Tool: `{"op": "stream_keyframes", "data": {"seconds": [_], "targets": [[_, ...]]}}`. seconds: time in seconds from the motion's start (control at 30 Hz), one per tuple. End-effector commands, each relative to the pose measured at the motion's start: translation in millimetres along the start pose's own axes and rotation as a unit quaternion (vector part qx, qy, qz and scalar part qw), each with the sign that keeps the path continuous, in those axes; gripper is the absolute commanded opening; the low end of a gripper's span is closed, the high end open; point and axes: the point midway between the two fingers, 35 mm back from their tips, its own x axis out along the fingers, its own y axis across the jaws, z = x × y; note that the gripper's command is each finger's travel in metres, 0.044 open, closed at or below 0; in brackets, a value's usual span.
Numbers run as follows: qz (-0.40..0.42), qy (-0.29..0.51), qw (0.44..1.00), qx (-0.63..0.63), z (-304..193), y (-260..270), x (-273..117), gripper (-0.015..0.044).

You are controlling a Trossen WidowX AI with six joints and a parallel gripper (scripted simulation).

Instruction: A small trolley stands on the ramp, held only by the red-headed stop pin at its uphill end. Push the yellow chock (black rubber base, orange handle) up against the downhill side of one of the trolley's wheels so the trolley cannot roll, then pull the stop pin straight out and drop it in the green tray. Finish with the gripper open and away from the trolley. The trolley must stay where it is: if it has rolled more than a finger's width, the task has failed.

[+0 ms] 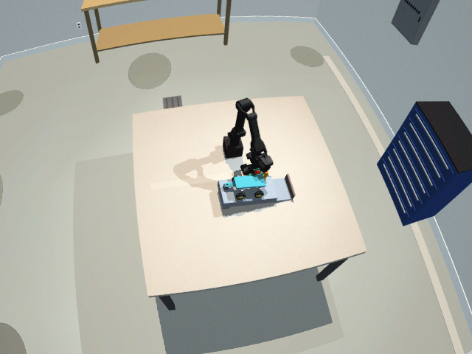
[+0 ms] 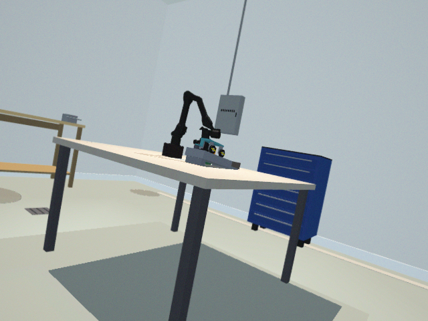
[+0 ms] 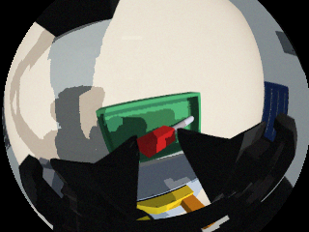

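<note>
My gripper [image 3: 157, 135] is open, its black fingertips low over the green tray [image 3: 149, 101] [image 2: 208, 163]. The stop pin's red head [image 3: 156, 140] [image 1: 257, 172] shows between the parted fingertips in the wrist view, its pale shaft slanting towards the tray's far right corner. Whether the pin rests fully on the tray floor is unclear. The cyan trolley [image 1: 249, 181] [image 2: 212, 141] stands on the grey ramp [image 1: 282, 187] [image 2: 196, 153]. The chock's yellow body [image 3: 165, 202] and orange handle [image 1: 265, 175] [image 3: 194, 205] are at the trolley's downhill wheel on the tray side; wheel contact is partly hidden.
A brown end board [image 1: 290, 186] [image 2: 235, 164] stands across the ramp's low end. The tray lies on the table [image 1: 243, 243] beside the ramp, on the arm's base side. The trolley body and ramp are close to the gripper. A blue drawer cabinet [image 1: 409, 164] [image 2: 281, 172] stands beyond the table.
</note>
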Motion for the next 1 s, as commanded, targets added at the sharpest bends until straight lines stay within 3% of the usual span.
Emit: {"op": "stream_keyframes", "data": {"seconds": [0.0, 0.47, 0.67, 0.97], "targets": [[-0.002, 0.001, 1.000, -0.002, -0.4, 2.3, 1.7, 0.0190], [-0.002, 0.001, 1.000, -0.002, -1.3, 8.3, 5.9, 0.0190], [0.000, 0.000, 1.000, 0.000, -0.7, 8.3, 5.4, 0.0340], [-0.001, 0.001, 1.000, -0.001, -1.1, 6.6, -4.6, 0.0340]]}}
